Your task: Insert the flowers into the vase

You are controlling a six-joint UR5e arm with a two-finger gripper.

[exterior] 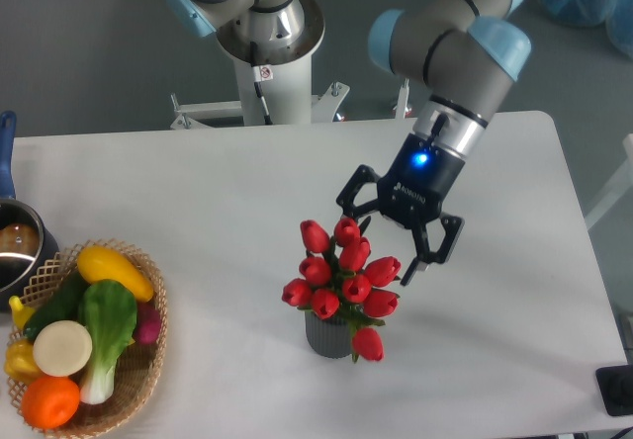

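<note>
- The flowers (341, 279) are standing upright in the vase (330, 335), near the table's (198, 192) front middle.
- The gripper (388, 250) sits just up and right of the bunch, fingers spread wide, nothing held.
- One finger (358, 187) reaches close to the top buds; can't tell if it touches.
- Wicker basket (148, 360) of toy veggies is way off left.

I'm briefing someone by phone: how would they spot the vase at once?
On the white table, look right of the wicker basket of toy vegetables, just below the end effector. The vase is the small dark grey ribbed cylinder standing upright, the only thing with red tulips rising from it.
</note>
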